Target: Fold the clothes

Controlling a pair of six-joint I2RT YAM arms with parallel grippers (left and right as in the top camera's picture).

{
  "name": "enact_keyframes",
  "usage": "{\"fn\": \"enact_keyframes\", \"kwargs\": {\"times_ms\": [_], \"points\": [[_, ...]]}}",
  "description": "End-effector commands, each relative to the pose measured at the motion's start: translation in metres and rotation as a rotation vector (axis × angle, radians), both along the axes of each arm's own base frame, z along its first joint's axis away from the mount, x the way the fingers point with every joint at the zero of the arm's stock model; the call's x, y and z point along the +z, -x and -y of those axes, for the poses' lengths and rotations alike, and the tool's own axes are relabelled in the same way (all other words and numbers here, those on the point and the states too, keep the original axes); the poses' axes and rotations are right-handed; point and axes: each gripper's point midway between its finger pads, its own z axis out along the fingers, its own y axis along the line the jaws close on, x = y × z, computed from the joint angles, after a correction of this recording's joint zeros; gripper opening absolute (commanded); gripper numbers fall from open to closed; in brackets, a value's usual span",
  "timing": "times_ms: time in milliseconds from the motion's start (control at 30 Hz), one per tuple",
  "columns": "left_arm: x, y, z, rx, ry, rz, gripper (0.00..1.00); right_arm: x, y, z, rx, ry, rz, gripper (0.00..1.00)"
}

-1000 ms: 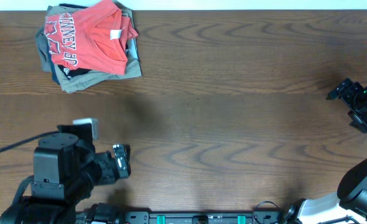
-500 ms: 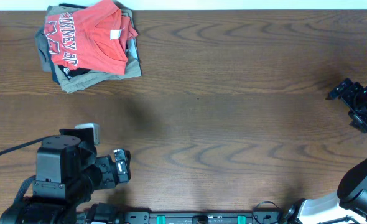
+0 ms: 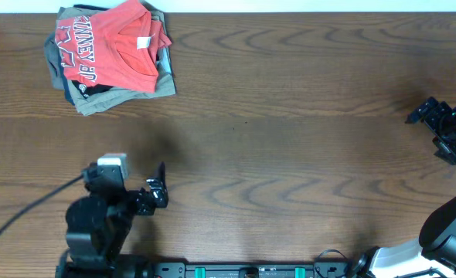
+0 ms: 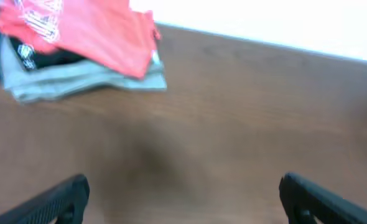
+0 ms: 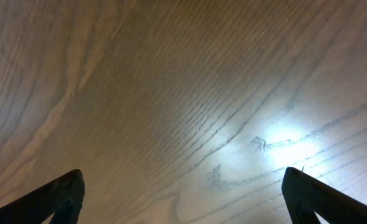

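Red-orange T-shirt (image 3: 112, 46) covers most of the folded pile (image 3: 100, 104); left hand (image 4: 183, 190) and right hand (image 5: 183, 190) gape empty.

white dark-outlined block lettering (image 3: 77, 48) on red-orange T-shirt (image 3: 118, 54), sideways and cut off by folds, roughly "NNEY" legible, remaining letters unclear, small white neck tag (image 3: 143, 43) print too small to read, same lettering blurred in left wrist view

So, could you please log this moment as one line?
T-shirt: atop pile | left end effector: open, empty | right end effector: open, empty
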Motion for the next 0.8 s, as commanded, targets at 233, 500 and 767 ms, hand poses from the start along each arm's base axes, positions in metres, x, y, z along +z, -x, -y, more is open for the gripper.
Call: {"fn": "enact_keyframes", "kwargs": {"times_ms": [233, 500, 767], "points": [[-0.015, -0.014, -0.021, 0.093, -0.021, 0.242, 0.98, 0.008, 0.0, 0.005, -0.008, 0.023, 0.02, 0.99], [-0.021, -0.024, -0.026, 0.113, -0.021, 0.375, 0.98, 0.008, 0.0, 0.005, -0.008, 0.022, 0.019, 0.99], [-0.03, -0.031, -0.03, 0.13, -0.025, 0.429, 0.98, 0.008, 0.0, 0.005, -0.008, 0.022, 0.019, 0.99]]}}
